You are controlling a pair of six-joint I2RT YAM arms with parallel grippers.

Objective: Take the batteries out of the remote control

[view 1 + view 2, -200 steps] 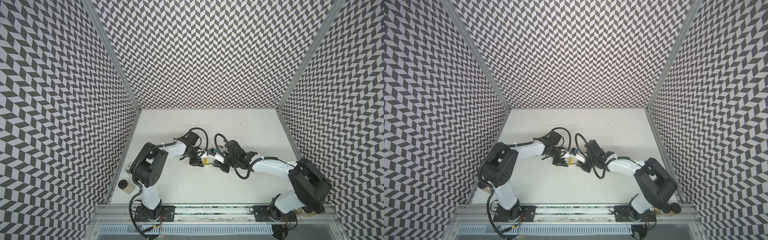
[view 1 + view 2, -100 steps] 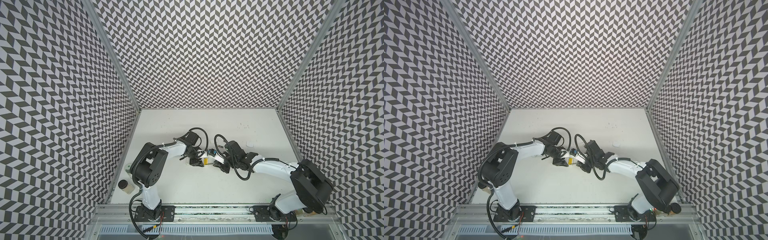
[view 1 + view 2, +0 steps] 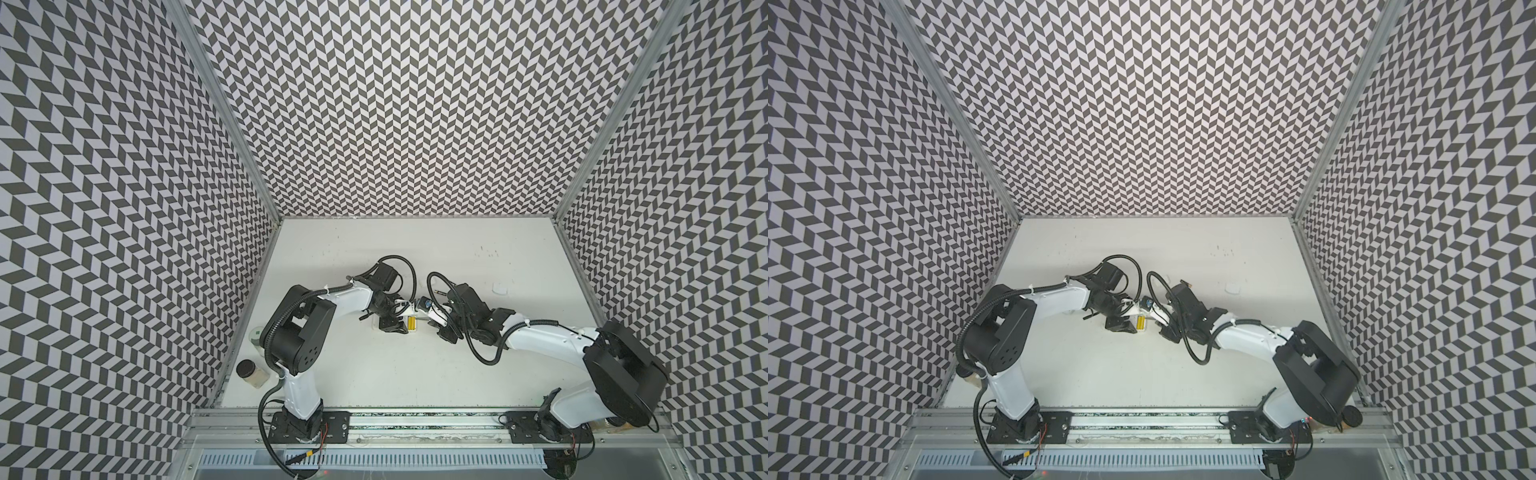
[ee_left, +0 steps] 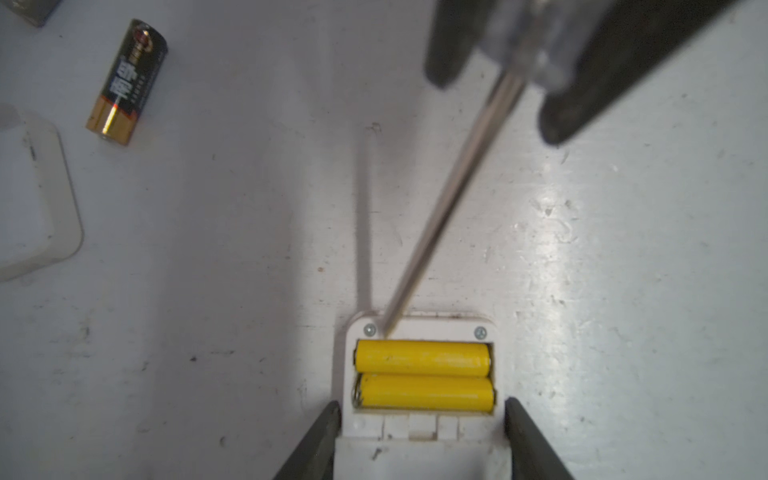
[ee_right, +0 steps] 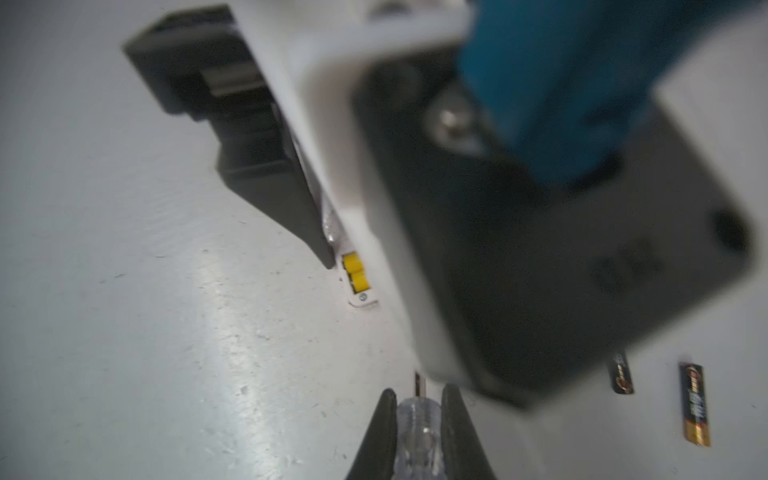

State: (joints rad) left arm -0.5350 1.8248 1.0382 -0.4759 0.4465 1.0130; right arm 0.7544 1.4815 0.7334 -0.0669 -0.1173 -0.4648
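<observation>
White desk (image 4: 208, 291): remote (image 4: 424, 453) clamped between left jaws; screwdriver (image 4: 453, 199) gripped by right jaws, tip beside yellow batteries (image 4: 422, 357); careful levering-out judged next.

A left arm (image 3: 349, 301) and right arm (image 3: 544, 347), both white with black joints, are trailing looping black cables (image 3: 411, 272) and wearing dark wedge-shaped jaws.

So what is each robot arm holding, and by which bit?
The right end effector grips the screwdriver by its clear handle. The left end effector clamps the white remote by its two sides.
</observation>
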